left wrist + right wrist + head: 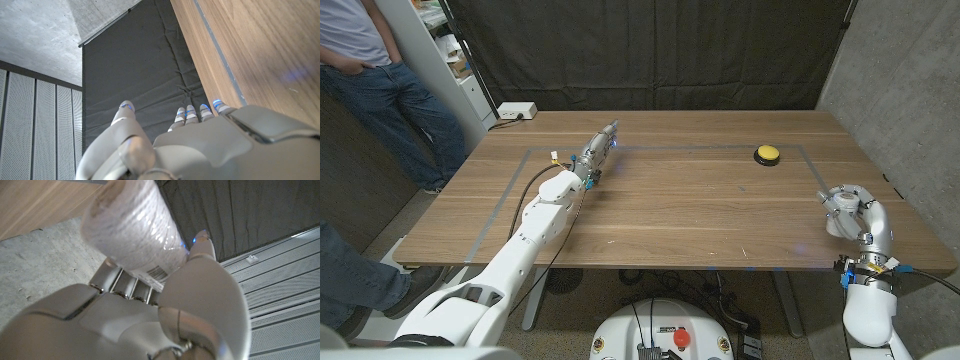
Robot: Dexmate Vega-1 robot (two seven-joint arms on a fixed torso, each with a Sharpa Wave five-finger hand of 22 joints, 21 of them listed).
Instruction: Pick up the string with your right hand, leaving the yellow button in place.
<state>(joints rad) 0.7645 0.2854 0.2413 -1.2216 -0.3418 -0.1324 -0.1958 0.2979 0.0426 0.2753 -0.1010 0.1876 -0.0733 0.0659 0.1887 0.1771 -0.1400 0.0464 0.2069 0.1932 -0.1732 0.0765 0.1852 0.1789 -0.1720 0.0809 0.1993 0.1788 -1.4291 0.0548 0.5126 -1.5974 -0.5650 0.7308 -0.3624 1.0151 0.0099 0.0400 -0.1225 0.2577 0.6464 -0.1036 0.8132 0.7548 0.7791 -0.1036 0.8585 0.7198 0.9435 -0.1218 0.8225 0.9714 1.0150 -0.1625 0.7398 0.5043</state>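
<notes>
My right hand (850,211) is at the table's right edge, near the front, and grips a white spool of string (841,197). In the right wrist view the spool of string (132,226) sits between the fingers and thumb of my right hand (150,315), with a barcode label on its end. The yellow button (767,154) on its black base stands on the table at the back right, well apart from the hand. My left hand (597,152) is stretched out over the table's back left part, fingers extended and holding nothing; the left wrist view shows my left hand (195,145) with straight fingers.
A taped grey rectangle (510,200) marks the wooden table. A white power strip (517,111) lies at the back left corner. A person in jeans (390,100) stands left of the table. A concrete wall (910,80) rises on the right.
</notes>
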